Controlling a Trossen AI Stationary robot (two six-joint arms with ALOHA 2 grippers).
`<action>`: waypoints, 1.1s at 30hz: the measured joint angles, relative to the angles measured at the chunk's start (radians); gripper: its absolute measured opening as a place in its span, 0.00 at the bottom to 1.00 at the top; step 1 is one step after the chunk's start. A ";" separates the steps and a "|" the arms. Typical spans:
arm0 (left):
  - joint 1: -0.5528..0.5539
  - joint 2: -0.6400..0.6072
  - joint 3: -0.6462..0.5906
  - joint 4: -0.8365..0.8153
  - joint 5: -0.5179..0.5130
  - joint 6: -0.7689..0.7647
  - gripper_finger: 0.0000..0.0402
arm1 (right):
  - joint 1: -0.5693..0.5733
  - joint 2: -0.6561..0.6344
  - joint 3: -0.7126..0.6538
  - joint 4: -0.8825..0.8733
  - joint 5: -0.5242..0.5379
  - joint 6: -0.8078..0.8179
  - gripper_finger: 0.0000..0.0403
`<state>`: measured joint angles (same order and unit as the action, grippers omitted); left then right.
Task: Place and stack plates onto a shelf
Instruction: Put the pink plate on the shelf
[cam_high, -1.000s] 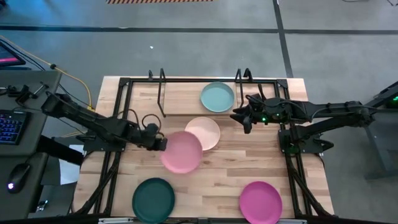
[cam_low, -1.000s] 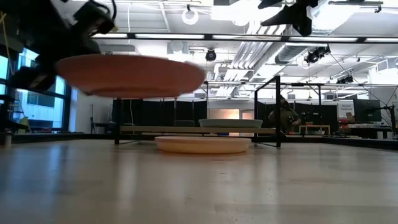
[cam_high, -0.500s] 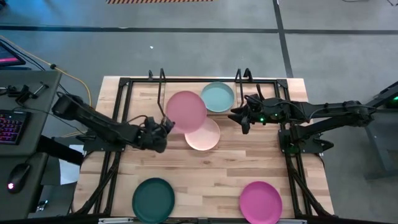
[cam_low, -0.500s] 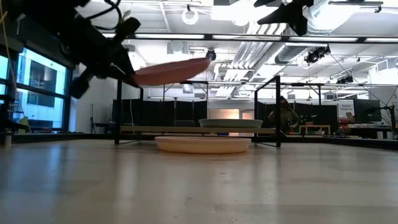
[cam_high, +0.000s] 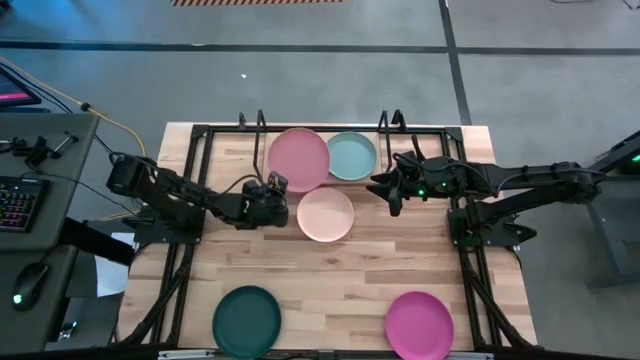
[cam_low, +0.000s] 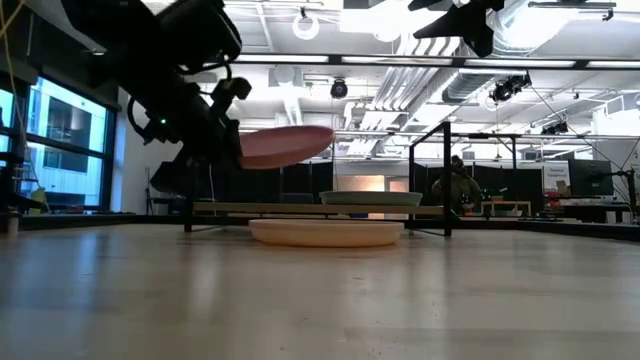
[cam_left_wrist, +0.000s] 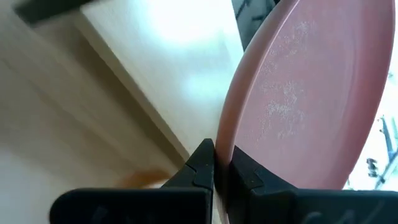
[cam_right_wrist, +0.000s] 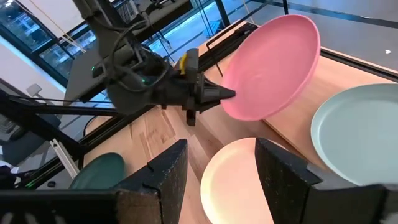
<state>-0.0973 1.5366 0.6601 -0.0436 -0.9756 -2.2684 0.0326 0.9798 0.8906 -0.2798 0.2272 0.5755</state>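
Round, shallow, matte light pink plate (cam_high: 298, 158) in left claw (cam_high: 281, 187); rim pinched

Light pink round matte plate (cam_high: 298, 159) held above shelf, a light wooden board with black metal end frames, left of pale teal round plate (cam_high: 351, 156); cream round plate (cam_high: 326, 214) before both; dark green round plate (cam_high: 247, 320) and magenta round plate (cam_high: 419, 325) along desk (cam_high: 350, 275) near edge.

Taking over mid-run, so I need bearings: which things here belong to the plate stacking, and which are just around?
Job:
light pink plate, held by the left gripper above the shelf
pale teal plate on the shelf
cream plate, dark green plate, magenta plate on the table
right gripper, open

Around:
keyboard, mouse on the side desk
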 joint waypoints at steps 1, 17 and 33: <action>0.013 -0.001 0.000 -0.013 0.005 0.000 0.00 | 0.000 0.000 0.000 0.000 0.000 0.000 0.42; 0.135 0.009 0.000 -0.093 0.121 0.047 0.05 | 0.000 0.000 0.000 0.000 0.000 0.000 0.42; 0.145 0.008 0.000 -0.086 0.110 0.082 0.27 | 0.000 0.000 0.000 0.000 0.001 0.000 0.42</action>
<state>0.0475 1.5444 0.6601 -0.1295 -0.8652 -2.1864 0.0326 0.9802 0.8906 -0.2794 0.2280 0.5758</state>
